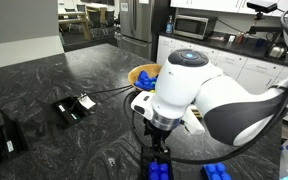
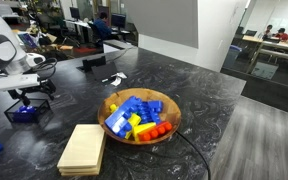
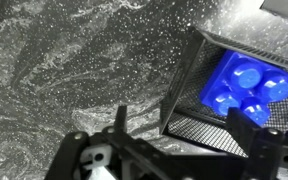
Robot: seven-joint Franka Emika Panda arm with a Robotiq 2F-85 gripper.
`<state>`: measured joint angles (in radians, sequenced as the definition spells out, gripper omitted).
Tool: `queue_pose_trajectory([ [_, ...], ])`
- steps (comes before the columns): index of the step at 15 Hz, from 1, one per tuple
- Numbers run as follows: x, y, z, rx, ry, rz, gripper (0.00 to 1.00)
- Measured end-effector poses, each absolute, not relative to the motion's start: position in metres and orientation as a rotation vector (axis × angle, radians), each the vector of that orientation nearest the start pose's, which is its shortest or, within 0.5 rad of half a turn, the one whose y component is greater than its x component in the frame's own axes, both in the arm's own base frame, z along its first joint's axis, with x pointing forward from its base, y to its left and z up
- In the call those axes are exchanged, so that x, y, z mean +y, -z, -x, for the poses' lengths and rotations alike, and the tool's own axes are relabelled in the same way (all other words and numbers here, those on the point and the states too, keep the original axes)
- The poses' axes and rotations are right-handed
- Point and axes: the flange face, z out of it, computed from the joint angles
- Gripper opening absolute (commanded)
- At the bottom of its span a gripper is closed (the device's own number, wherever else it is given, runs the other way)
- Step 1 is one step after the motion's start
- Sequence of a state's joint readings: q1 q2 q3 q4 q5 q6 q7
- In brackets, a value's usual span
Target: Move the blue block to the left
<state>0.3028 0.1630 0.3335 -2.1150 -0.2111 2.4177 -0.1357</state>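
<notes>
The blue block [image 3: 246, 85] is a studded brick lying inside a black mesh holder [image 3: 199, 125] on the dark marbled counter. In both exterior views it shows as a blue and black piece under my arm [image 1: 160, 166] [image 2: 24, 111]. My gripper [image 3: 179, 108] hangs just above it, open and empty, and its two fingers straddle the near corner of the mesh holder. The brick lies toward the right finger. In the exterior views the gripper [image 1: 159, 148] [image 2: 26, 98] points straight down over the block.
A wooden bowl [image 2: 170, 110] of yellow, blue and red bricks stands mid-counter, also behind my arm [image 1: 134, 72]. A stack of wooden boards [image 2: 84, 148] lies beside it. Another blue brick [image 1: 216, 172] lies nearby. Black objects [image 1: 74, 108] [image 1: 4, 135] sit further along the counter.
</notes>
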Motion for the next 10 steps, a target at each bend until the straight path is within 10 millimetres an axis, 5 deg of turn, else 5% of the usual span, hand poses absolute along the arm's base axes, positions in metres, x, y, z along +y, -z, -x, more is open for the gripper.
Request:
queue_pose_trajectory([
  [10,0.3425,-0.3445,-0.4702,-1.431,0.24,2.846,0.13],
])
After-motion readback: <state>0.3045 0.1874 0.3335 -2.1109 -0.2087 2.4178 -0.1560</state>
